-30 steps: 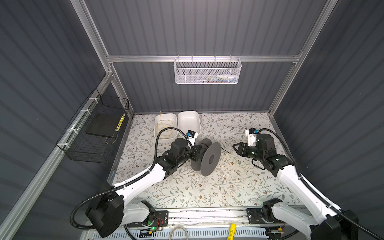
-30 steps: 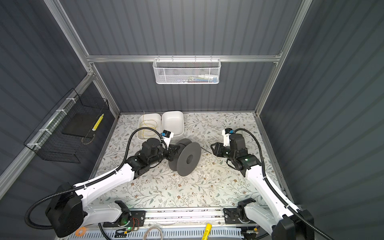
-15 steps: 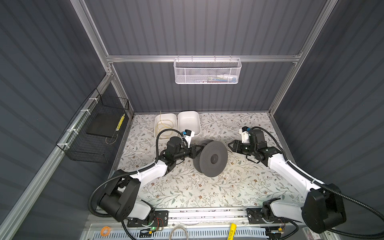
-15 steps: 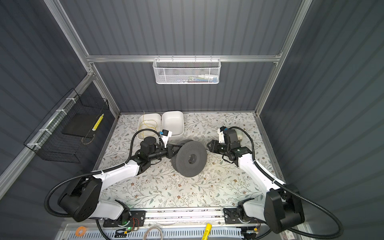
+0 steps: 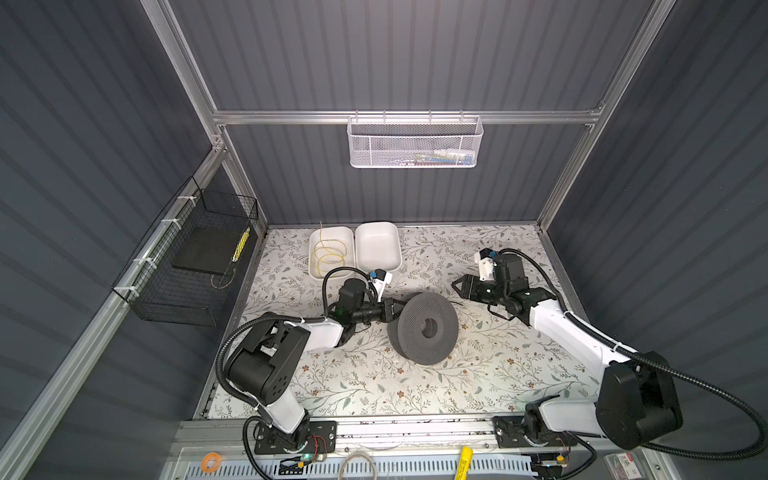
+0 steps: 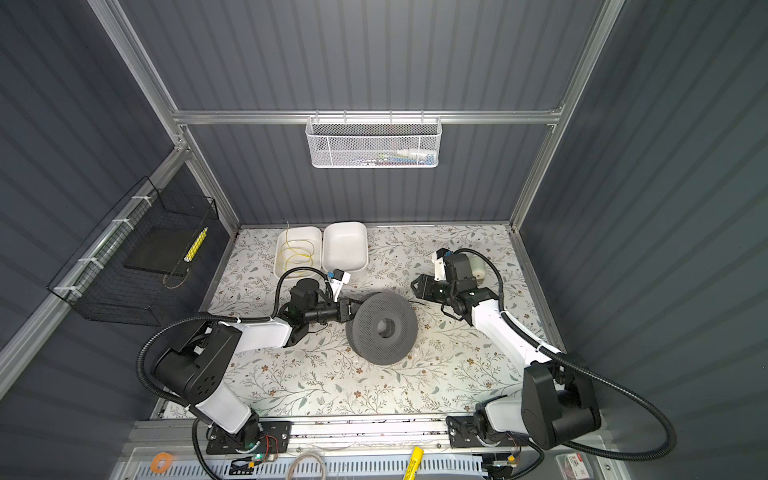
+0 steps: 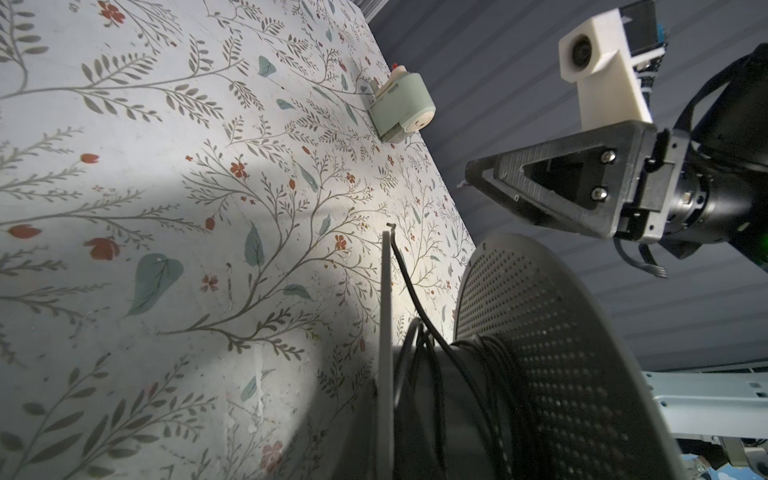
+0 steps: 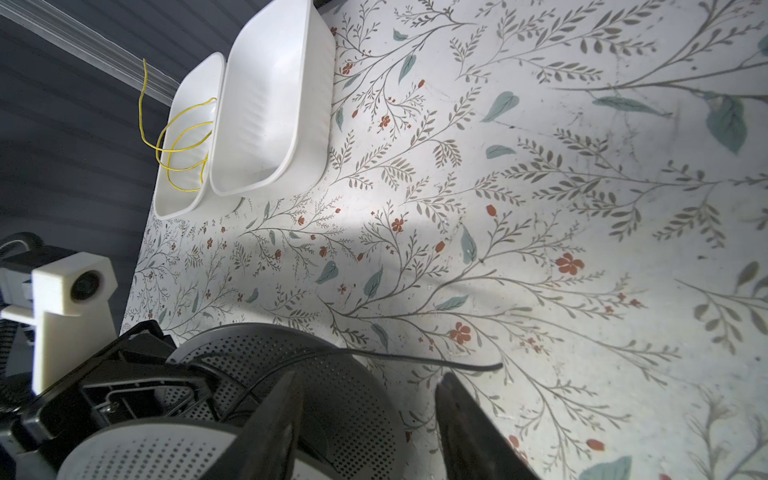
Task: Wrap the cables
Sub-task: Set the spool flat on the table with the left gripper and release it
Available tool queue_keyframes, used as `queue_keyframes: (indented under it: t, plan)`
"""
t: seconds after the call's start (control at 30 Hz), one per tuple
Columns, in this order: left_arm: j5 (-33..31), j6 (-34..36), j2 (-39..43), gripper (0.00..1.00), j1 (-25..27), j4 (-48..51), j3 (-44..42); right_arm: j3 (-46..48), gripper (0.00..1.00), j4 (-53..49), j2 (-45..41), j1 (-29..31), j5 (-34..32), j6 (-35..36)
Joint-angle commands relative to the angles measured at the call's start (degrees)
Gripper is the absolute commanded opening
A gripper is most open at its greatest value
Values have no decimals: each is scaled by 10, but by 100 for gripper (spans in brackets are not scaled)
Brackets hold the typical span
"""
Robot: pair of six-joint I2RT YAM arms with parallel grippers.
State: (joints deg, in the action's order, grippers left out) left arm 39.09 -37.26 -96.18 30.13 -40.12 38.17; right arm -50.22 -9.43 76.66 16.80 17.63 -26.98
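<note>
The left hand (image 5: pixel 394 310) is clamped shut on the rim of the spool (image 5: pixel 409 334), at its 10 o'clock in both top views. The spool leans with its face upward, and I cannot tell whether its lower rim rests on the table (image 5: pixel 374 382) or hangs just above it. The grip takes only a thin flange edge, so I judge the spool could pivot or slip if anything pushes it.

The cord (image 7: pixel 409 286) is wound on the hub between the flanges in slack, crossing turns. Its free tail runs out over the rim toward 2 o'clock, and nothing holds it. If the spool turns or the cord springs, the outer turns could loosen and spill over the flange.

The right hand (image 5: pixel 456 289) hangs at the spool's 1 o'clock, jaws about half apart and empty. The tail is thin and low to the table. Closing on it from there could miss it, or could nudge the flange against the left hand's hold.

The top views show both arms and the trays (image 5: pixel 376 249) at 11 o'clock, but the tail is a bare hairline there. The left wrist view shows the loose turns on the hub and a small pale green boxy thing near the table's edge. In a top view that thing (image 6: pixel 478 268) only peeks out behind the right arm. Only the right wrist view shows the gap between the right hand's fingers (image 8: pixel 282 415), with the tail lying just past their tips, not between them.
</note>
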Motion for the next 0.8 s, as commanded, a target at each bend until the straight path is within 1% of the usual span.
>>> queue_keyframes:
  t: [0.0,0.13,0.17,0.2,0.23,0.3,0.37,0.4,0.47,0.5,0.53,0.6,0.7,0.73,0.77]
  plan:
    - [12,-4,-19,0,-10,-27,-4,2,55,15,5,-2,9,3]
    - [-4,5,-41,1,-18,-13,-6,6,55,24,11,-2,10,0]
    - [-13,16,-43,1,-18,6,-3,7,55,25,12,-2,10,0]
    - [-19,29,-42,4,-18,25,1,8,56,26,14,-2,11,0]
    - [-30,44,-43,10,-18,46,3,9,56,27,14,-2,11,0]
    - [-46,62,-43,12,-19,64,3,11,56,29,16,-2,10,0]
    - [-64,77,-51,22,-19,89,9,13,56,31,17,-2,10,-1]
    - [-69,81,-57,25,-19,94,11,13,56,31,18,-2,10,0]
    - [-85,83,-66,18,-19,97,11,15,56,31,18,-2,11,0]
    - [-91,86,-68,18,-19,102,12,15,56,30,19,-2,11,1]
    - [-98,89,-70,20,-19,104,12,16,56,29,17,-2,10,2]
    - [-107,95,-75,28,-20,108,13,17,56,28,17,-2,10,3]
    - [-124,116,-77,29,-20,138,19,20,56,28,18,-2,11,1]
    - [-125,116,-74,33,-21,137,16,22,56,28,17,-2,11,1]
    - [-129,118,-69,38,-22,141,15,24,56,29,17,-2,10,1]
